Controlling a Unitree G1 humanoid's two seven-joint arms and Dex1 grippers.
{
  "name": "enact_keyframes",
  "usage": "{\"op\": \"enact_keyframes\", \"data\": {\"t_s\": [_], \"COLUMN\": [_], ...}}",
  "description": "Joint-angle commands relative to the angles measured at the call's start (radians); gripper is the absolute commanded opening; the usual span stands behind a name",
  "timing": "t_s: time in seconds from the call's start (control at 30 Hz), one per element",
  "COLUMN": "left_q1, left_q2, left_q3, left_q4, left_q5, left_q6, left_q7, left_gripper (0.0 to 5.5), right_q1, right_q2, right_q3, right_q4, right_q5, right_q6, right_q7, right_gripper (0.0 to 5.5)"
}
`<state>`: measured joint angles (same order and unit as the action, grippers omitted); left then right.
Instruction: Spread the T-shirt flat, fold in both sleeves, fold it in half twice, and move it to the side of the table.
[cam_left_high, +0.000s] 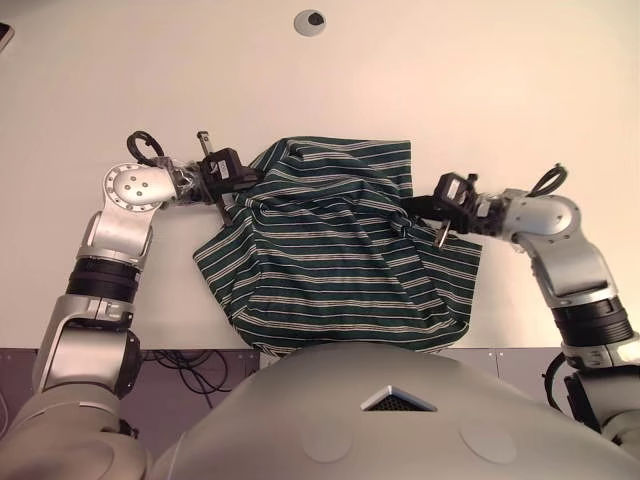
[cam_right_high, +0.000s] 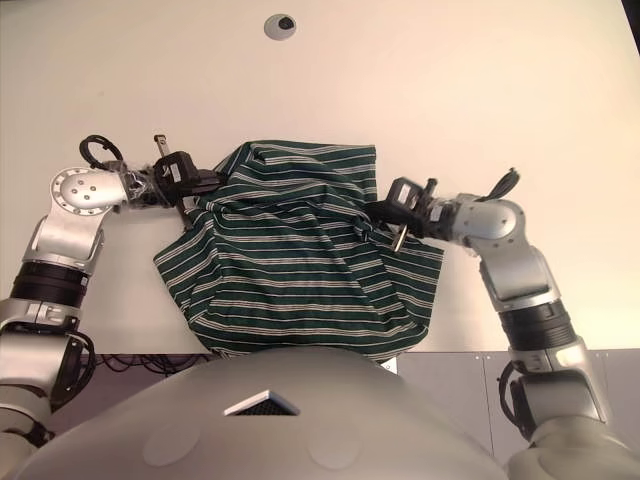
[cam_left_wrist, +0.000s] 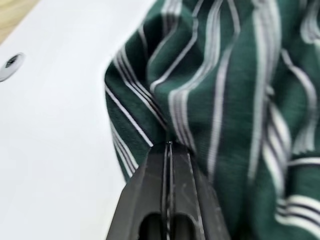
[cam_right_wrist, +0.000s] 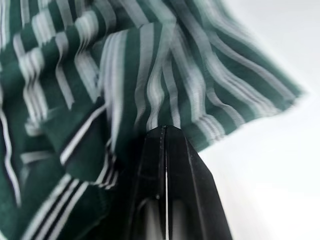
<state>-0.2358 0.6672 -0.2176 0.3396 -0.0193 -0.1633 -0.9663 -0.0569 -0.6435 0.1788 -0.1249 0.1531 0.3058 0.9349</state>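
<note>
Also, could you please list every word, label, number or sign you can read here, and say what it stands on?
No text can be read in any view.
The T-shirt: green cloth with white stripes, no print or label showing.
The table: plain white, no markings.
The round fitting near the table's far edge: no legible text.

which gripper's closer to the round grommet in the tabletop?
Left. The left gripper, shut on the left edge of the T-shirt, is left of the grommet; the right gripper, shut on its right edge, is right of it and farther back toward the robot.
</note>
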Motion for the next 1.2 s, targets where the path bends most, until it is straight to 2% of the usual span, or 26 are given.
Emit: {"op": "enact_keyframes", "data": {"t_s": [0.03,0.2,0.4,0.63,0.8,0.97,1.1,1.2], "left_q1": [-0.058,-0.091,-0.092,-0.050,-0.056,-0.119,-0.372,-0.537], "left_q2": [0.013,-0.004,0.007,0.040,0.048,0.069,-0.025,-0.111], "left_q3": [0.026,0.003,-0.033,-0.063,-0.094,-0.132,-0.209,-0.238], "left_q4": [0.032,0.062,0.061,0.019,0.050,0.120,0.419,0.634], "left_q5": [0.043,0.077,0.111,0.128,0.216,0.328,0.488,0.552], "left_q6": [-0.044,-0.077,-0.074,-0.049,-0.058,-0.068,-0.143,-0.176], "left_q7": [0.045,0.038,-0.002,-0.073,-0.023,0.036,0.234,0.390], "left_gripper": [0.01,0.01,0.01,0.01,0.01,0.01,0.01,0.01], "right_q1": [-0.173,-0.391,-0.500,-0.472,-0.463,-0.478,-0.575,-0.673], "right_q2": [0.012,0.138,0.259,0.274,0.260,0.245,0.274,0.326], "right_q3": [-0.101,-0.034,0.097,0.156,0.172,0.203,0.227,0.207], "right_q4": [0.004,0.307,0.687,0.775,0.798,0.849,1.059,1.233], "right_q5": [0.132,0.080,-0.077,-0.131,-0.174,-0.308,-0.439,-0.457], "right_q6": [0.090,0.083,-0.068,-0.139,-0.182,-0.285,-0.419,-0.468], "right_q7": [0.026,-0.029,-0.039,0.049,0.035,-0.140,-0.429,-0.557], "right_gripper": [0.00,0.00,0.00,0.00,0.00,0.00,0.00,0.00]}}
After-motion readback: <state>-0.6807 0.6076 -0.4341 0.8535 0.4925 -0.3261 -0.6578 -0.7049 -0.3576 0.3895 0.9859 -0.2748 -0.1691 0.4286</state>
